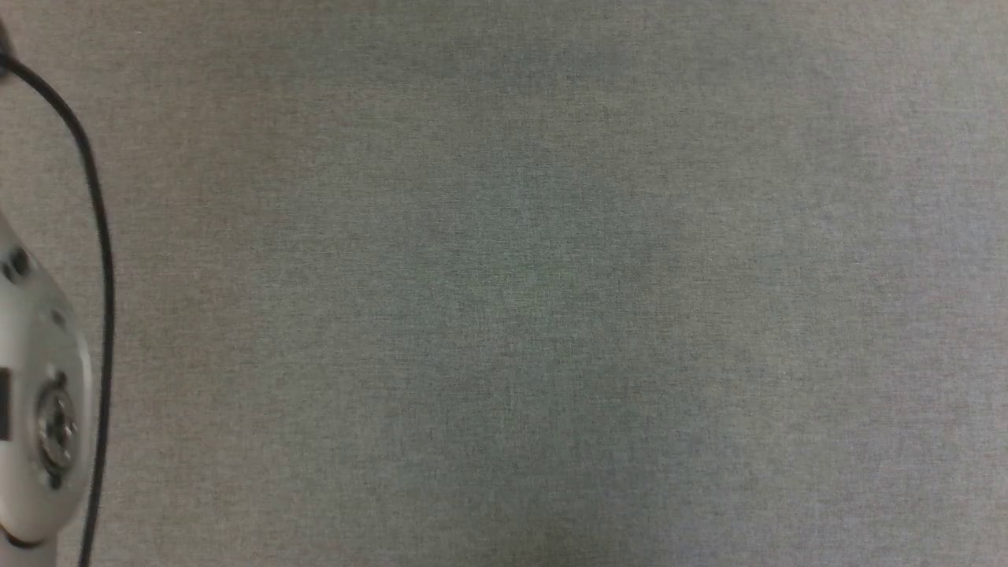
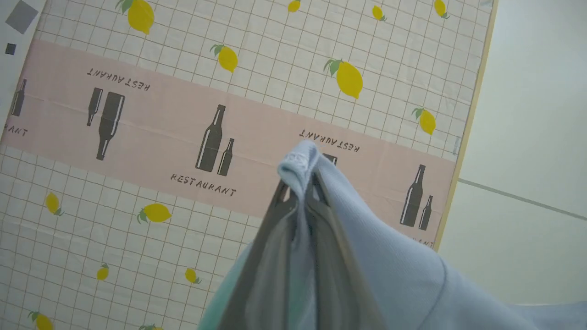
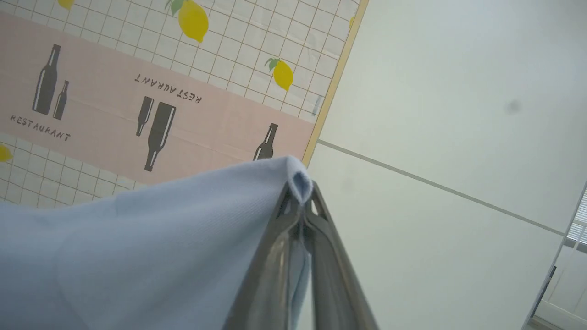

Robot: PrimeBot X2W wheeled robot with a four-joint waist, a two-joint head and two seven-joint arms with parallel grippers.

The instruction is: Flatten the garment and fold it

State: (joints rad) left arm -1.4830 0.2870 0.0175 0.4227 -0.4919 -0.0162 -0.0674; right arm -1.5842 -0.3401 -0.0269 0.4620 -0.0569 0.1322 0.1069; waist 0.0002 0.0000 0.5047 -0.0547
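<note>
In the left wrist view my left gripper (image 2: 300,190) is shut on a bunched edge of the light-blue garment (image 2: 390,275), which pokes out past the fingertips and drapes down to the lower right. The right wrist view has my right gripper (image 3: 300,195) shut on another edge of the same garment (image 3: 160,238), the cloth stretching away to the lower left. Both grippers hold the cloth raised above the table. The white part and the print are hidden. In the head view a pale arm joint (image 1: 39,409) with a black cable (image 1: 98,236) sits at the left edge.
A panel covered by a lemon-and-grid cloth with a pink "RESTAURANT" band (image 2: 183,137) stands beyond both grippers; its wooden edge (image 3: 332,87) runs beside a pale tiled surface (image 3: 458,137). The head view faces a plain grey fabric surface (image 1: 551,276).
</note>
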